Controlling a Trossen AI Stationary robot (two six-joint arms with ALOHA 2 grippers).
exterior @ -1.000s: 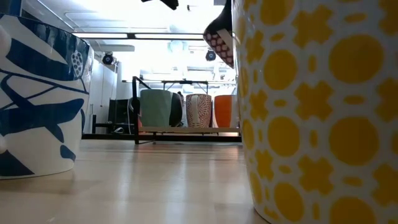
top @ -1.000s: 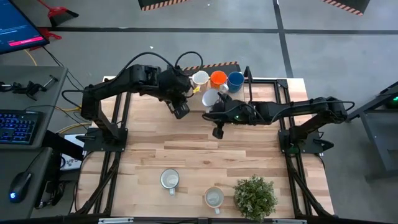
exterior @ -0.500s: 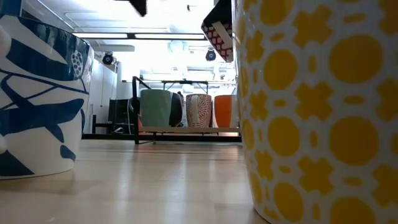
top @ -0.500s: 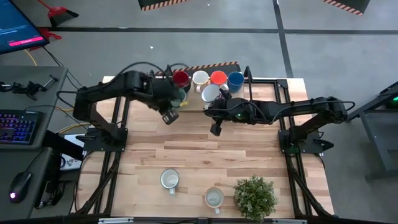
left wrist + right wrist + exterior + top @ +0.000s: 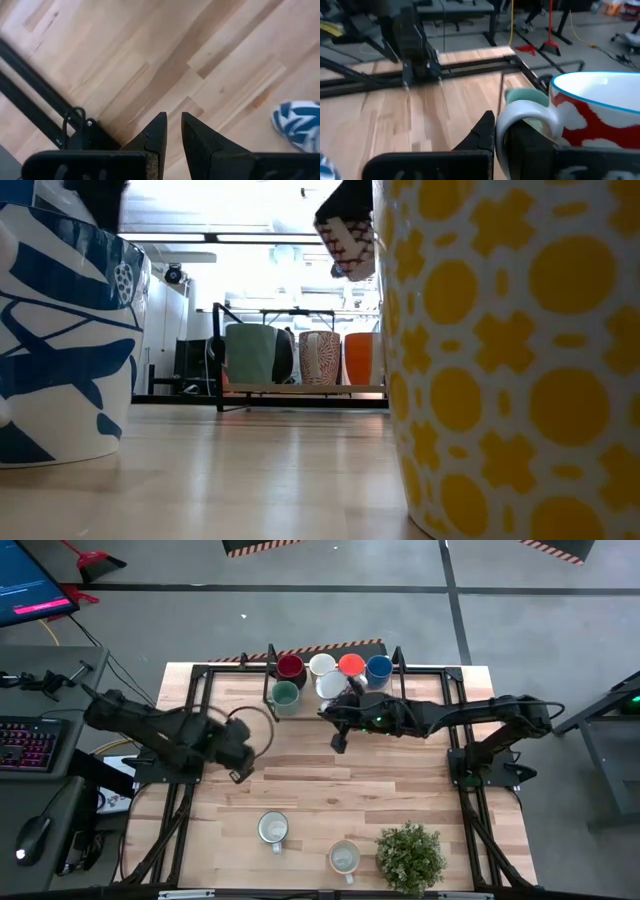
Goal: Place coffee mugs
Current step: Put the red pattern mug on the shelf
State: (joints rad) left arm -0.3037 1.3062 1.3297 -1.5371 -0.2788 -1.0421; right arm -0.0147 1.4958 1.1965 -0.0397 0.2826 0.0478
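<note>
— Where did you have room, and where were the edges?

— The middle of your table [image 5: 330,780] lay bare wood between the back row and the front. At the far edge stood the dark red mug [image 5: 290,666], a white mug [image 5: 322,664], the orange mug [image 5: 350,664] and the blue mug [image 5: 378,666] side by side, with the teal green mug [image 5: 284,694] just in front of the red one. Near the front edge sat a blue-patterned mug [image 5: 273,828], a cream mug [image 5: 344,858] and the potted plant [image 5: 410,855].

— And the tools?

— Your right gripper [image 5: 500,131] was closed on the handle of the red-patterned white mug [image 5: 590,110], carrying it upright above the table, just in front of the back row and beside the teal green one. Your left gripper [image 5: 170,122] hung over the table's left side, near the black frame rail [image 5: 30,75], its fingers parted by only a narrow gap, holding nothing and touching nothing.
</note>
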